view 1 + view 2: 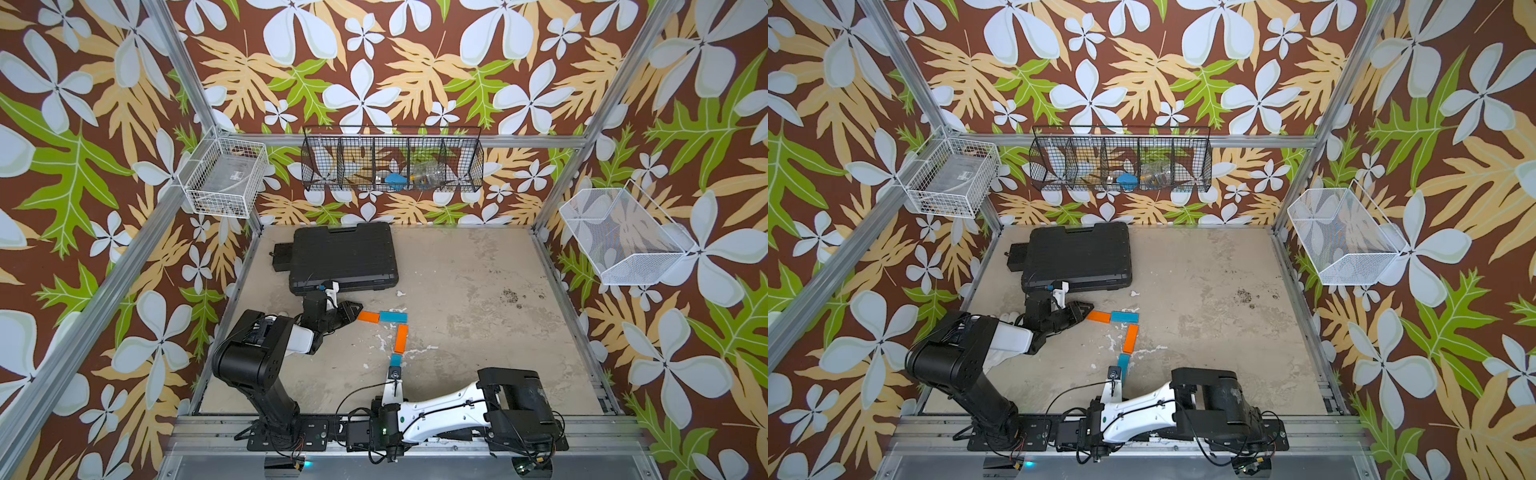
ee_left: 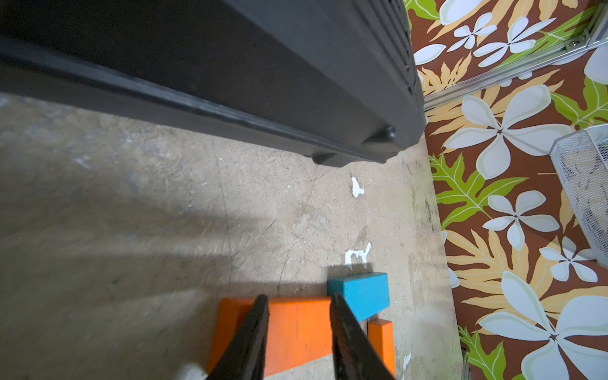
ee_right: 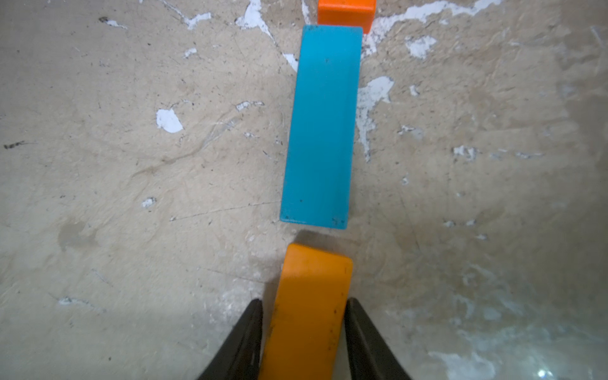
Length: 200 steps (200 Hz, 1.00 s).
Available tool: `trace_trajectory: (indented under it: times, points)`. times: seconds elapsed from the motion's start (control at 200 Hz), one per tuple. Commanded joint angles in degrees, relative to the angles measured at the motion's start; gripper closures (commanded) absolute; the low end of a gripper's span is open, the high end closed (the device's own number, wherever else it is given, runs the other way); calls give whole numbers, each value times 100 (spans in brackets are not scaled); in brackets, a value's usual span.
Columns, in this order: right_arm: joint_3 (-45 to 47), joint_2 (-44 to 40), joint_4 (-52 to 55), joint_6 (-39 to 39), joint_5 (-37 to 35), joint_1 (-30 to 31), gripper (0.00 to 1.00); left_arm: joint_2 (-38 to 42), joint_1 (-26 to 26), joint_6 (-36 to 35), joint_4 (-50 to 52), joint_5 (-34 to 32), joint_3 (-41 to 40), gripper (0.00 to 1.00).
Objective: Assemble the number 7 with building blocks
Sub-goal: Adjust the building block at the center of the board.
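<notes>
The number 7 [image 1: 401,337] lacks only its foot. Your right gripper [image 3: 304,301] is clamped on the last orange bar [image 3: 312,283], just short of the blue stem bar [image 3: 320,128] and not yet touching it. If you push too far, you shunt the blue stem bar, and if you let go crooked, the stem kinks. Well beyond it, your left gripper [image 2: 298,297] sits part-open over the top orange bar [image 2: 296,329], gripping nothing. A twitch there would knock that bar askew.

The scuffed beige desk [image 1: 478,299] carries a black plastic case [image 1: 345,257] toward its far left corner, and flat orange and blue bars [image 1: 400,336] near its middle.
</notes>
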<state>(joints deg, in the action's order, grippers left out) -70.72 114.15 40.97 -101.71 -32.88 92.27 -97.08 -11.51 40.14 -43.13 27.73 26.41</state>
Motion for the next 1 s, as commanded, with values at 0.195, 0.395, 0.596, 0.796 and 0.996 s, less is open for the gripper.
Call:
trace_trajectory:
  times: [0.195,0.395,0.596,0.796,0.996]
  points:
    - [176,-14,5,-61,142,-104,66,-69,10,-6,256,30,13,65]
    - [217,-24,-39,-55,177,-157,68,-83,13,6,235,53,22,65]
    - [159,1,-38,-68,203,-157,65,-86,14,4,239,62,22,65]
    - [120,37,-32,-85,247,-187,53,-83,16,11,227,68,22,65]
    - [102,55,-9,-84,276,-192,56,-84,11,11,227,79,22,65]
